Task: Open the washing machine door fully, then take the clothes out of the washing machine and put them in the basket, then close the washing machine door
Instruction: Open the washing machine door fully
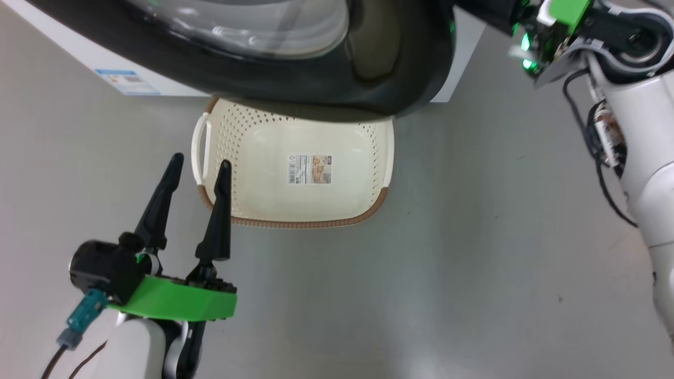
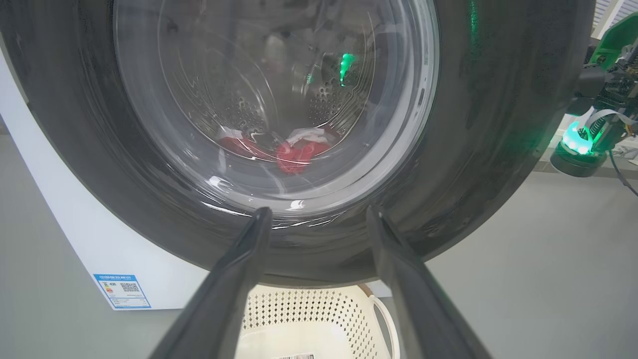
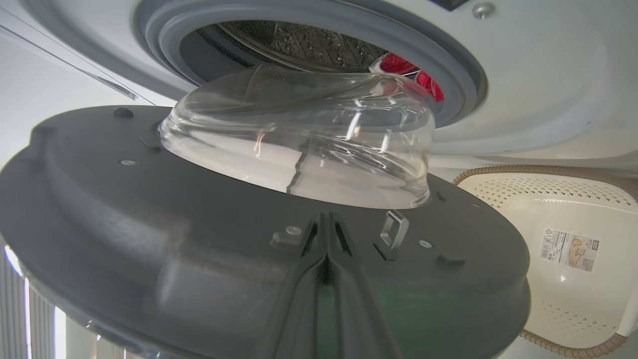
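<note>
Standing part-open, washing machine door (image 1: 400,58), clothes (image 2: 295,156) inside, basket (image 1: 295,223) below

Laundry area: white washing machine (image 2: 99,244) with energy label (image 2: 122,290), basket (image 1: 247,158), bare grey floor (image 1: 474,263).

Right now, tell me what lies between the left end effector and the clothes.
The washing machine door: in the left wrist view, the left end effector points at its glass window, and the clothes lie in the drum behind it.
</note>
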